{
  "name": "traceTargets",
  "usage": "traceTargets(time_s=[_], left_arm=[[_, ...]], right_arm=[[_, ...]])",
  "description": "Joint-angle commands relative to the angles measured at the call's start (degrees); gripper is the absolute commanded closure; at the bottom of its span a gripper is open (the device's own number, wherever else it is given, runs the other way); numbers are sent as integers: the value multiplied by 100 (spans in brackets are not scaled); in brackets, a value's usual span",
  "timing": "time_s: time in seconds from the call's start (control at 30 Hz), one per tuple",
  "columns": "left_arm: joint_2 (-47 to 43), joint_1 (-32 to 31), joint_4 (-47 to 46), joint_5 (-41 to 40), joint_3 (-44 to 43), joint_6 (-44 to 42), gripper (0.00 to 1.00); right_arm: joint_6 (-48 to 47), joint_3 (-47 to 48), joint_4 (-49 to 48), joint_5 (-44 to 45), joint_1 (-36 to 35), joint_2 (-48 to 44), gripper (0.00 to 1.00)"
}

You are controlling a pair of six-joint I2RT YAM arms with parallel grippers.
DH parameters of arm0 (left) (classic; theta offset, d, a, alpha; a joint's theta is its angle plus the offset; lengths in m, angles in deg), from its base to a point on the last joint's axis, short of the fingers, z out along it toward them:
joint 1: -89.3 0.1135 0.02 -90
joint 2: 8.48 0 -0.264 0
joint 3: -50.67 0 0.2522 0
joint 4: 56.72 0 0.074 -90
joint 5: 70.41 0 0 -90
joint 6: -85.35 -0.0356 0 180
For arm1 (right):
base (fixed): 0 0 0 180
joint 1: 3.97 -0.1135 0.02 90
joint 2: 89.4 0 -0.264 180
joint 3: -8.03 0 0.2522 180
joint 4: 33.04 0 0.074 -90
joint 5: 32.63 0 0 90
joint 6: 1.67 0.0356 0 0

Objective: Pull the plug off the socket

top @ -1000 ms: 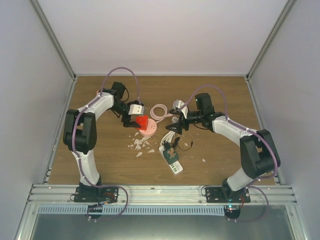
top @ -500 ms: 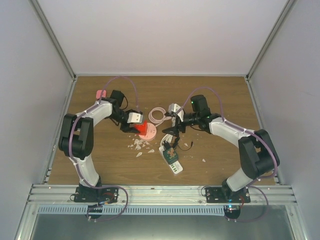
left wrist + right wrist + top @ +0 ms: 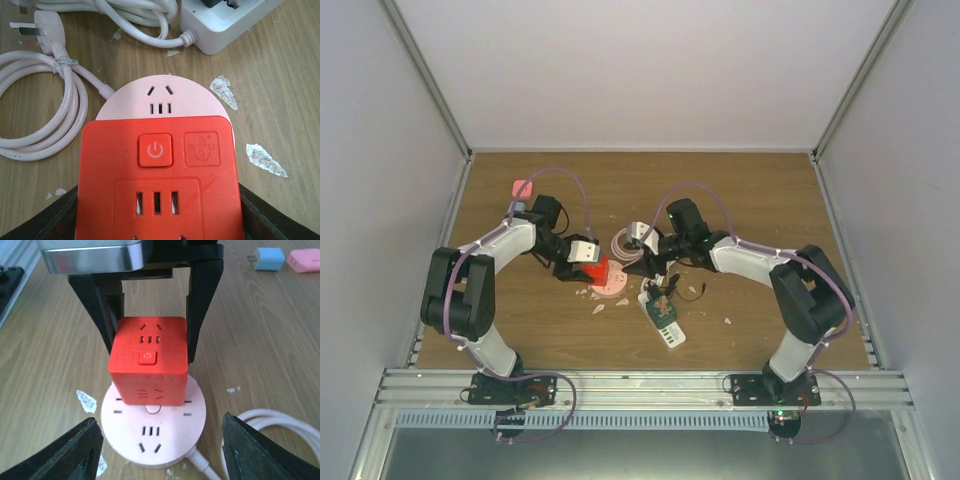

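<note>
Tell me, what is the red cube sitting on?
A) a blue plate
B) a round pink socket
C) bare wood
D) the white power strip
B: in the right wrist view the red cube stands right on top of the round pink socket.

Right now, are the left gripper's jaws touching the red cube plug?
Touching. In the right wrist view, the jaws of the left gripper press against both sides of the red cube plug.

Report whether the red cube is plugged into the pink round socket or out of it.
Plugged in: the red cube sits on the pink socket's top face with no prongs showing beneath, the left gripper clamping its sides.
</note>
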Motion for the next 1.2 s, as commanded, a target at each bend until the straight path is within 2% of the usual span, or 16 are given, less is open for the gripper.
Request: traceTargets(time_s=[0.0, 0.13, 0.4, 0.73, 1.17], left_arm=[[-339, 30, -235, 363, 135, 199, 53], [-428, 102, -344, 366, 219, 326, 56], [-640, 397, -434, 329, 432, 280, 58], [-600, 462, -1294, 714, 637, 1068, 59], [-385, 449, -1298, 833, 367, 1201, 59]], right_arm=[[10, 344, -128, 453, -284, 302, 36], [32, 615, -34, 662, -470, 580, 43], [-58, 1034, 233, 685, -610, 1094, 47], [-643, 1782, 974, 352, -606, 1733, 52], [-968, 2160, 1513, 436, -390, 2235, 54]])
